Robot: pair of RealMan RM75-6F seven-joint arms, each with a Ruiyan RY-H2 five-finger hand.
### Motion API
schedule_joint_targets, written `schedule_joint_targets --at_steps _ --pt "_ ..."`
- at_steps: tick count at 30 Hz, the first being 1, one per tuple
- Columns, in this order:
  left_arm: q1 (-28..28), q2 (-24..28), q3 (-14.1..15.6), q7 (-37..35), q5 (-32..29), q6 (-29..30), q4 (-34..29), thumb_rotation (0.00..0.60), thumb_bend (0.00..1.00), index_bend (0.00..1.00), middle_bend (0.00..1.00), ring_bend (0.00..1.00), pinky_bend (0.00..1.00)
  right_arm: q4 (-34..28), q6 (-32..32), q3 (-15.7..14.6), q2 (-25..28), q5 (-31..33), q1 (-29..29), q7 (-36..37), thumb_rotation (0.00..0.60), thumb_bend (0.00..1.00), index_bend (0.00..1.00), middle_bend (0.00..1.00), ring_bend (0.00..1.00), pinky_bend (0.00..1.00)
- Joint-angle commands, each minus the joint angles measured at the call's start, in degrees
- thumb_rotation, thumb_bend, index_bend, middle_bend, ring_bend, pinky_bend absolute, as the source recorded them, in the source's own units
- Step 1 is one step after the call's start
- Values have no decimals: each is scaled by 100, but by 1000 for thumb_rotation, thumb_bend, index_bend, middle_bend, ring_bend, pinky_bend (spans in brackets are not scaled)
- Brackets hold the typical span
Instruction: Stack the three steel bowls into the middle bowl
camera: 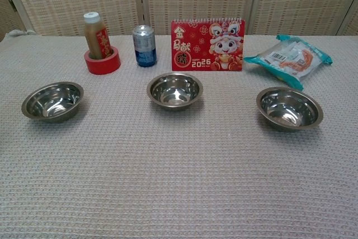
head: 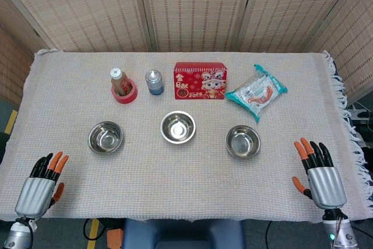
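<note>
Three steel bowls stand apart in a row on the cloth: the left bowl (head: pixel 105 137) (camera: pixel 52 101), the middle bowl (head: pixel 178 126) (camera: pixel 174 90) and the right bowl (head: pixel 243 141) (camera: pixel 289 108). All three are empty. My left hand (head: pixel 42 183) is raised above the near left corner of the table, fingers apart, holding nothing. At the near right corner hovers my right hand (head: pixel 319 174), also with fingers spread and empty. Both hands are well short of the bowls. The chest view shows neither hand.
Behind the bowls stand a bottle (head: pixel 119 81) (camera: pixel 96 35) inside a red tape roll (head: pixel 125 94) (camera: pixel 102 61), a small can (head: pixel 154 81) (camera: pixel 145 45), a red 2026 calendar (head: pixel 200 80) (camera: pixel 208 45) and a snack packet (head: pixel 257 93) (camera: pixel 289 55). A woven cloth (head: pixel 186 185) covers the table.
</note>
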Motion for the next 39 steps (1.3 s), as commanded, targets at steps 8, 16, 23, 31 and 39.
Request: schedule_joint_targets --at_steps 8,16,23,31,39 --pt "-523 -747 8 -449 422 -450 519 600 451 0 0 0 119 2 -60 45 29 135 3 45 600 161 0 0 0 0" --pt "-1195 -2045 -320 -474 424 -936 1919 600 446 64 0 0 125 86 -267 102 -17 323 87 62 600 161 0 0 0 0" --pt "-1468 -2584 -548 -218 111 -1182 2931 600 430 95 0 0 125 104 -265 182 1 477 86 85 600 161 0 0 0 0" --pt "-1611 -2958 -722 -332 -262 -1277 3963 600 428 125 0 0 125 107 -299 185 7 520 102 89 600 161 0 0 0 0" --pt "-1726 -3256 -696 -715 -293 -1012 4662 600 431 421 30 0 127 103 -347 188 7 568 125 95 600 161 0 0 0 0"
